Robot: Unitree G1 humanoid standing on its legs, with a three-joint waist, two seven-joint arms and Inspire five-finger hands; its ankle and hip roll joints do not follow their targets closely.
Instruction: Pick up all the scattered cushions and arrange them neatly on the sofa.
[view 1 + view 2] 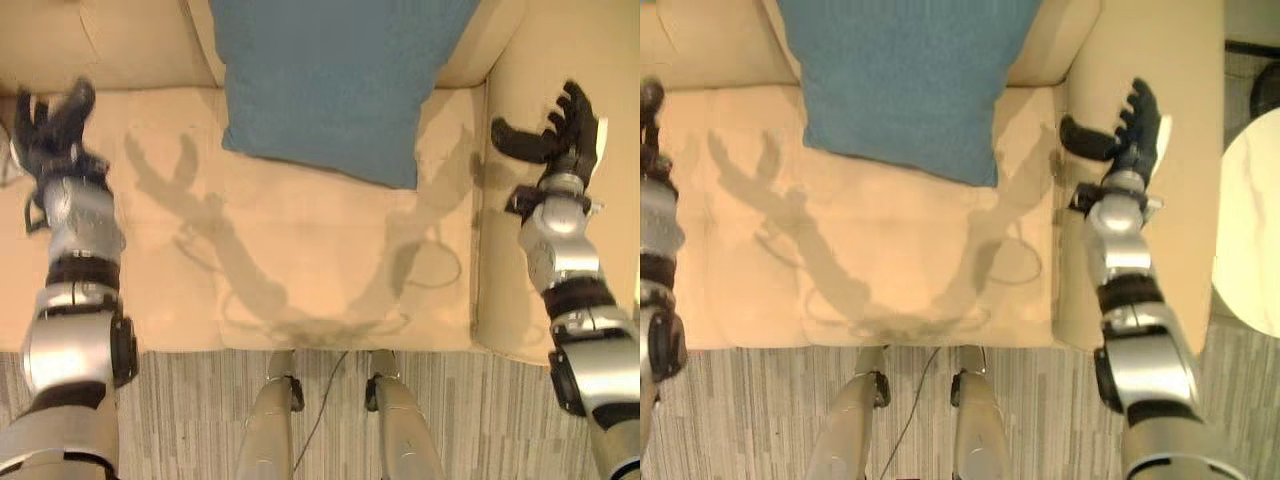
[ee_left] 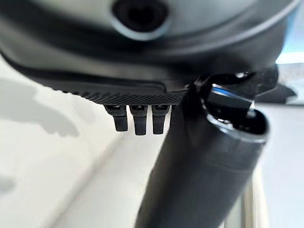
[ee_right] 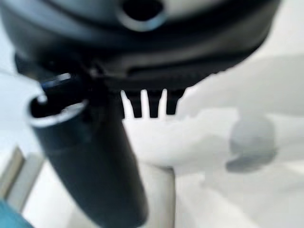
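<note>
Now I look down on the sofa (image 1: pixel 330 290), and its beige seat lies wide before me. One blue cushion (image 1: pixel 335 80) stands at the back of the seat, in the middle, leaning against the backrest (image 1: pixel 130 40). Its lower edge rests on the seat and one corner points down toward my right side. The cushion looks flat and tidy, a bit turned, not exactly square to the backrest.

My left hand (image 1: pixel 50 135) is lifted over the left part of the seat, well apart from the cushion. The fingers are spread and almost straight, pointing toward the backrest, and they hold nothing. In my left wrist view I see the fingers (image 2: pixel 135 121) reach out straight and the thumb (image 2: pixel 209 161) stand free beside them, with only pale sofa fabric behind.

My right hand (image 1: pixel 565 135) hangs over the right armrest (image 1: pixel 560 60) of the sofa, also well apart from the cushion. Its fingers are wide and relaxed, the thumb (image 1: pixel 1085 138) stretched to the side toward the cushion, and the palm is empty. My right wrist view shows the same: straight fingers (image 3: pixel 149 102), the thumb apart, nothing between them.

Below the seat edge there is a grey striped floor (image 1: pixel 190 420). At the far right, in my right eye view, a pale round table (image 1: pixel 1252 230) stands beside the armrest.
</note>
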